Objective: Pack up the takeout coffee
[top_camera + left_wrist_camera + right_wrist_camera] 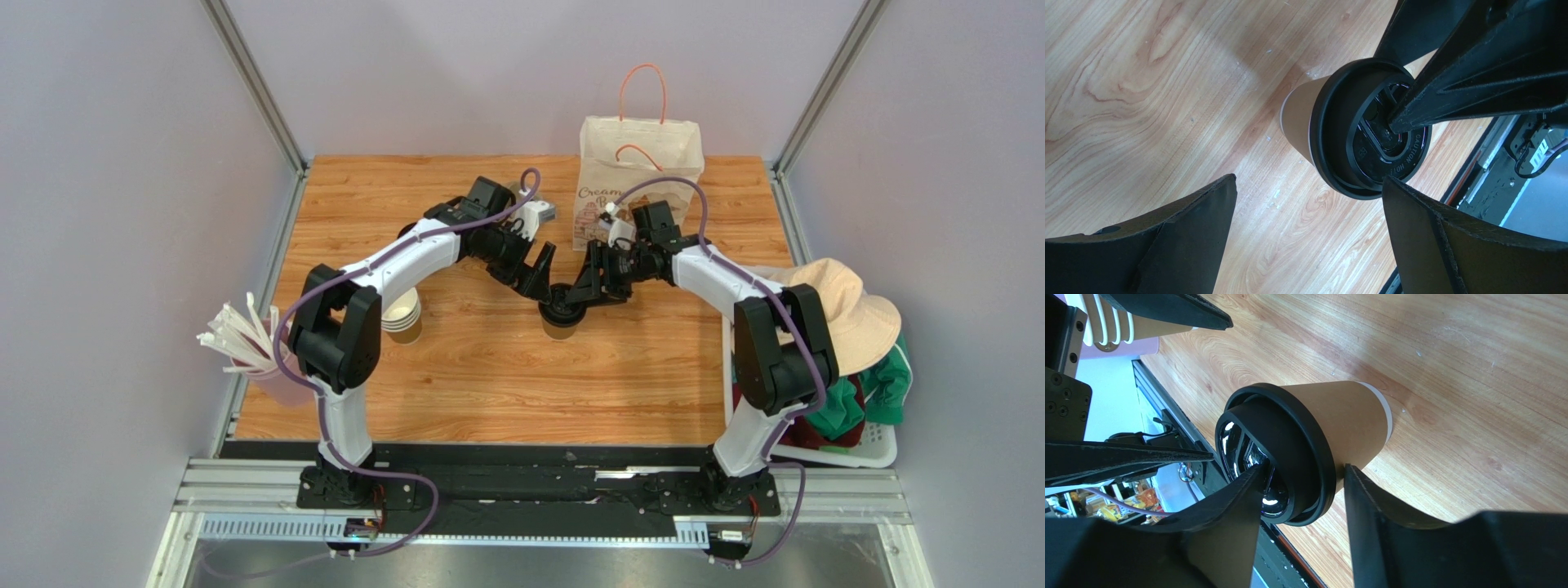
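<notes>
Kraft paper under a black plastic lid (1318,453): the coffee (562,322) stands upright mid-counter (491,380), between the two arms and well short of the bag (638,165) at the far edge. I'd judge it light and easily crushed. The paper wall looks thin enough to dent under a squeeze, and the lid's rim is the stiff part. If it is full, tilting could spill it through the sip hole, and a pull on the lid alone might pop it off. The best hold looks to be just under the rim, or across it.

The right fingers (1235,508) take it across the rim. They are narrowed over it, with one tip down in the lid's recess and the other against the paper outside, both apparently touching. The left fingers (1198,233) are spread wide with nothing between them, just beside the coffee.

From above, the arms hide part of the coffee and the grip cannot be read. Only that view shows the bag; it also shows a stack of lidless cups (401,316) by the left arm. The right wrist view shows the straddle of the rim. The left wrist view shows the tip seated near the lid's centre.
</notes>
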